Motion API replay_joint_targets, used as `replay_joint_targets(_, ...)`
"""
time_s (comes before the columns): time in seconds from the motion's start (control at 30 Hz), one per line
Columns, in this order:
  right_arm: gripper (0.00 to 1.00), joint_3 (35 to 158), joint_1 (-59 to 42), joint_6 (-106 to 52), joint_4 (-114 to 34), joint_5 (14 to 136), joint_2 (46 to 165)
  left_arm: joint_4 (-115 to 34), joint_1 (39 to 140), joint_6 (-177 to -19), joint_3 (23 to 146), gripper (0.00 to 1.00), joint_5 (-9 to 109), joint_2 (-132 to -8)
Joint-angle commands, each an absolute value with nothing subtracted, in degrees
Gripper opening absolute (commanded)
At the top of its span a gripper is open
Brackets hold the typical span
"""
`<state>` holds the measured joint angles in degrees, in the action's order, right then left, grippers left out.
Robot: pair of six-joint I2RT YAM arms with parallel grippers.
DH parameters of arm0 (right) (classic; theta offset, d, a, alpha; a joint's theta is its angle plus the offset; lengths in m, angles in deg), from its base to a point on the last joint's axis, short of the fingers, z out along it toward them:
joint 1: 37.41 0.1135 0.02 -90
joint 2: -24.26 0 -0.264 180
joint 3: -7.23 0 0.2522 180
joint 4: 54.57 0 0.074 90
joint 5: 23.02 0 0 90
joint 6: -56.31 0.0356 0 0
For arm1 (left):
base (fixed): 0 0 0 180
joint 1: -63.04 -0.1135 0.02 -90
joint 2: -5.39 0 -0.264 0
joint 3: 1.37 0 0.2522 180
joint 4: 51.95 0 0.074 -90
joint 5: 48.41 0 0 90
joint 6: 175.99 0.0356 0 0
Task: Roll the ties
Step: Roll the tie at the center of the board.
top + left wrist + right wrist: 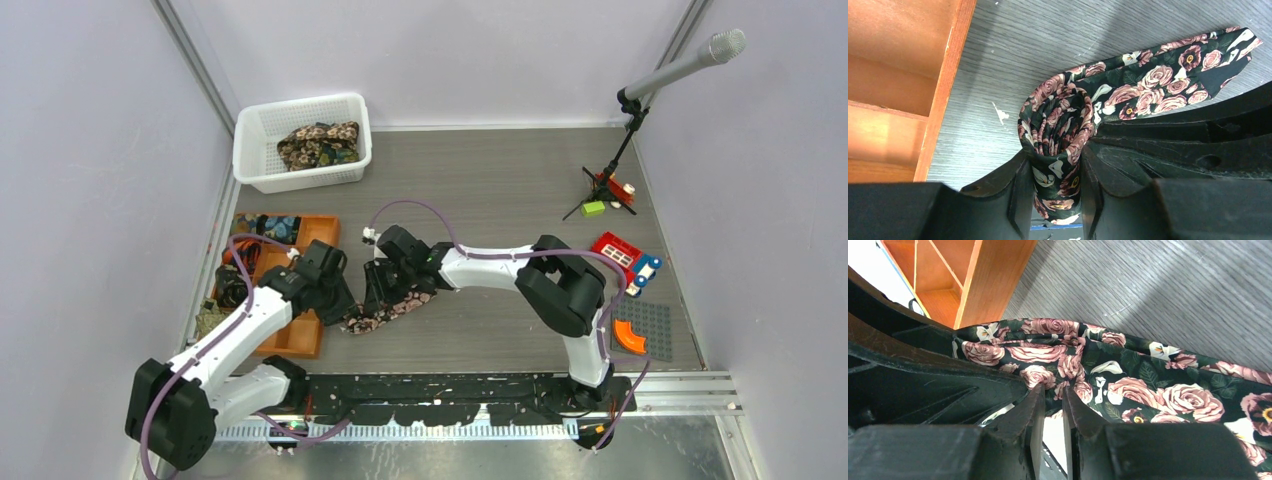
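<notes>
A black tie with pink-cream roses (pixel 392 312) lies on the grey table just right of the orange tray (pixel 300 335). One end of it is wound into a roll (pixel 1058 125), and my left gripper (pixel 1055 170) is shut on that roll, which stands between its fingers. The rest of the tie (pixel 1158 80) trails flat to the right. My right gripper (pixel 1053 388) faces the left one closely, its jaws nearly together and pinching a fold of the same tie (pixel 1148 385). In the top view both grippers, left (pixel 335 290) and right (pixel 385 285), meet over the tie.
A white mesh basket (pixel 255 165) at the back left holds more ties (pixel 318 145). The orange tray's back compartments hold dark rolled items (pixel 270 226). A microphone stand (pixel 625 140), a red toy (pixel 620 250) and a grey baseplate (pixel 650 318) are on the right.
</notes>
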<state>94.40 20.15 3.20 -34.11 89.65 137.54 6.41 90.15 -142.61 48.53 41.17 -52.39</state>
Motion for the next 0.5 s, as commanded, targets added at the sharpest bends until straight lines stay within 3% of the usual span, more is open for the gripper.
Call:
replay_joint_targets(0.0,0.24,95.4,20.9,4.9,-37.9,89.9,137.9,8.7,90.4,-140.7,52.4,0.35,43.1,-53.9)
replay_joint_targets(0.47,0.21,91.5,21.7,9.4,-43.8,88.5,138.5,12.2,90.7,-138.4,58.6,0.34,43.5,-62.6)
